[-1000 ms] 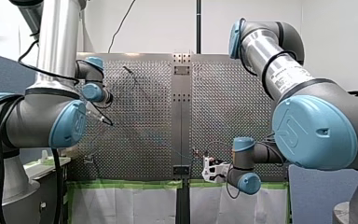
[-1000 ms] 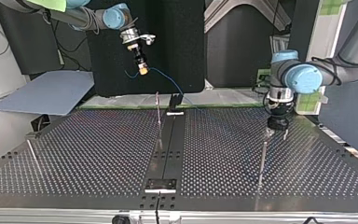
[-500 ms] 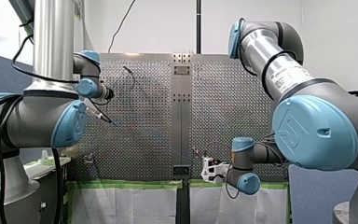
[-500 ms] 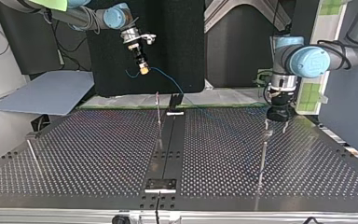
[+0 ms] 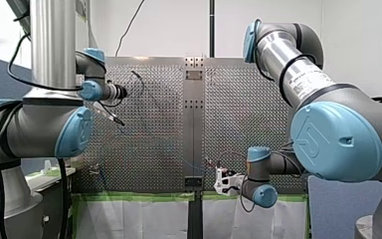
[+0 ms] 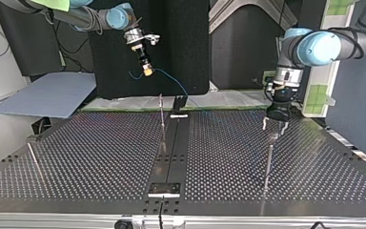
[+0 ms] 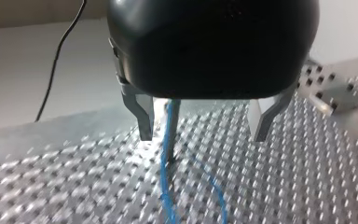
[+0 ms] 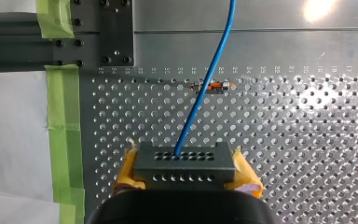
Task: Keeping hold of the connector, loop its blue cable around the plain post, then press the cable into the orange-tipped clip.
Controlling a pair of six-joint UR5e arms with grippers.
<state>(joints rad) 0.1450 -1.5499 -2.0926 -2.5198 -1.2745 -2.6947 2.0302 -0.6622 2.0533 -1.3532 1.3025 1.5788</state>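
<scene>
My right gripper clamps the connector in yellow-padded fingers over the bench's near edge in the front view, near the orange-tipped clip. My left gripper, fingers wide with the blue cable between them, hangs by the plain post at the top view's right. Next, I judge, the cable must be drawn round it.

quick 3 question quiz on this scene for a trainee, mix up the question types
1. True or false: my right pincer is shut on the connector.
2. My left pincer is: A) open; B) shut on a post; C) shut on a second connector.
3. Which wrist view shows the orange-tipped clip?

Key: 1 true; 2 A; 3 the right wrist view.
</scene>
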